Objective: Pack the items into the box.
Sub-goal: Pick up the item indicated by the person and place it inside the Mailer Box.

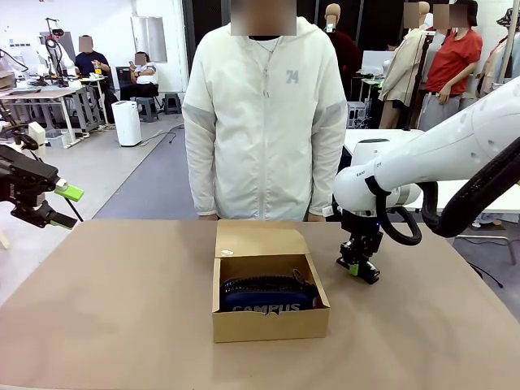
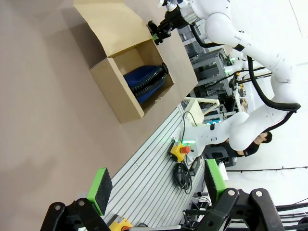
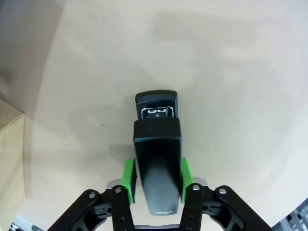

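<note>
At left in the front view, left fingers [image 1: 67,207] hung spread wide, holding nothing, well apart from the box [image 1: 270,321]. Box sat open on the tabletop [image 1: 122,309], lid flap up at the back, with the navy pouch [image 1: 268,296] inside, "CAMPUS" print facing the camera. Right fingers [image 1: 358,270] were down at the tabletop just right of the box. A person [image 1: 264,122] stood behind the far edge.

Left wrist view: left fingers [image 2: 158,185] gaped wide with nothing between the green pads [image 2: 101,185]. Box [image 2: 120,96] lay well ahead of the fingertips, pouch [image 2: 147,82] inside it; right fingers [image 2: 159,31] were just beyond the box.

Right wrist view: right fingers [image 3: 157,185] were closed on the black stapler [image 3: 157,144], green pads [image 3: 129,180] pressed to both its sides. The stapler's front end stuck out past the fingertips, over the tabletop [image 3: 231,72]. A corner of the box [image 3: 9,144] showed off to the left of the fingers.
</note>
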Motion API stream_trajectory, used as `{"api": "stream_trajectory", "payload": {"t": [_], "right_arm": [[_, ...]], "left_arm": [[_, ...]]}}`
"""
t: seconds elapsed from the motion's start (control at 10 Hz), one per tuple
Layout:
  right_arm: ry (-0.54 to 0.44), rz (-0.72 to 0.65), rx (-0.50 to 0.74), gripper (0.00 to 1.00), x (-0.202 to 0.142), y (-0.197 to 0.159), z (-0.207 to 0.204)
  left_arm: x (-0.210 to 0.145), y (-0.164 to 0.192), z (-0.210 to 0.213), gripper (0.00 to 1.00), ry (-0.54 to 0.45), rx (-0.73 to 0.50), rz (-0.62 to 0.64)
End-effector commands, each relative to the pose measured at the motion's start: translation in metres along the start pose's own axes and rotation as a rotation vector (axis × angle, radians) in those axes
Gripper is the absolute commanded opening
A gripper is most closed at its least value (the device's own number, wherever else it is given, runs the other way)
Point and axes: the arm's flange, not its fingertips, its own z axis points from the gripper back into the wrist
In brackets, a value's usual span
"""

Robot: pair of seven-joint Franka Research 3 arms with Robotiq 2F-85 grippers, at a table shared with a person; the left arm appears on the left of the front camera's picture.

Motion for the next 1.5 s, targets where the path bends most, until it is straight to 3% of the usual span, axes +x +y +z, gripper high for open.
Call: {"api": "stream_trajectory", "payload": {"t": [0.0, 0.4, 0.6, 0.9, 1.1, 1.3, 1.4], "right_arm": [[-0.014, -0.017, -0.051, 0.0, -0.008, 0.004, -0.001], [0.002, -0.043, -0.011, 0.0, -0.011, 0.005, 0.007], [0.019, -0.062, 0.044, 0.0, -0.03, 0.003, 0.045], [0.108, -0.012, 0.231, 0.0, -0.109, 0.015, 0.121], [0.058, -0.005, 0.29, 0.0, -0.165, 0.025, 0.132], [-0.066, 0.06, 0.412, 0.0, -0.228, 0.029, 0.129], [-0.108, 0.036, 0.438, 0.0, -0.237, 0.021, 0.123]], "left_arm": [[-0.001, 0.0, 0.003, 1.0, 0.008, -0.004, -0.013], [-0.001, 0.0, 0.003, 1.0, 0.008, -0.004, -0.013], [-0.001, 0.0, 0.003, 1.0, 0.008, -0.004, -0.013], [-0.001, 0.0, 0.003, 1.0, 0.008, -0.004, -0.013], [-0.001, 0.0, 0.003, 1.0, 0.008, -0.004, -0.013], [-0.001, 0.0, 0.003, 1.0, 0.008, -0.004, -0.013], [-0.001, 0.0, 0.003, 1.0, 0.008, -0.004, -0.013]]}}
